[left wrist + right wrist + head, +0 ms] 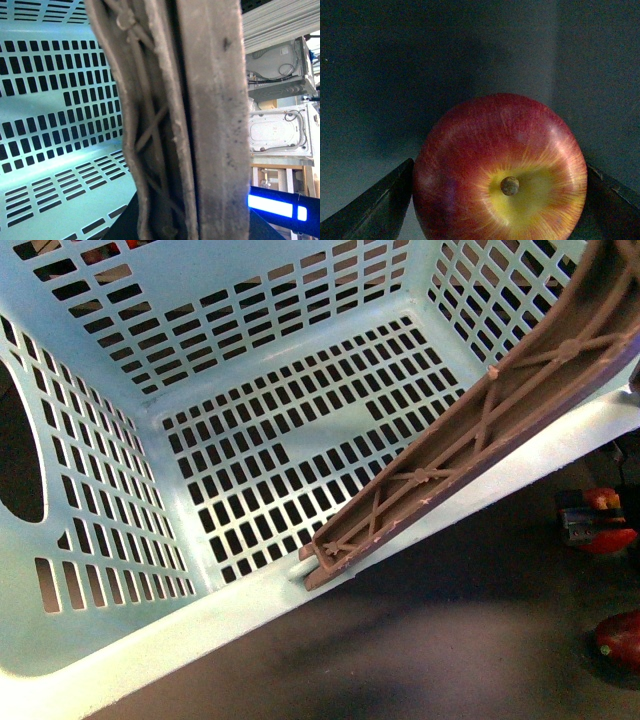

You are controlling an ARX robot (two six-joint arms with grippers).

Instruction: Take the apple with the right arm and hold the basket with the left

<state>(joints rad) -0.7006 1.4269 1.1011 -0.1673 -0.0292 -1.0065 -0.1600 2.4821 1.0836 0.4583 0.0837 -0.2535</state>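
Note:
The mint-blue basket [200, 630] fills most of the front view, tilted so its slotted floor and walls show. Its brown ribbed handle [480, 430] runs diagonally across the right side. In the left wrist view the handle [190, 120] fills the middle, and my left gripper [190, 222] is shut on it, with the basket wall [55, 100] behind. In the right wrist view my right gripper [500, 205] is shut on the red apple [500, 172], its yellow stem patch facing the camera, with a dark finger [375, 210] on each side. Neither arm shows clearly in the front view.
The basket stands on a dark table [400, 640]. At the right edge lie a red and grey object [597, 520] and a red fruit [620, 640]. White appliances [280, 130] and a blue light bar [275, 207] show beyond the handle.

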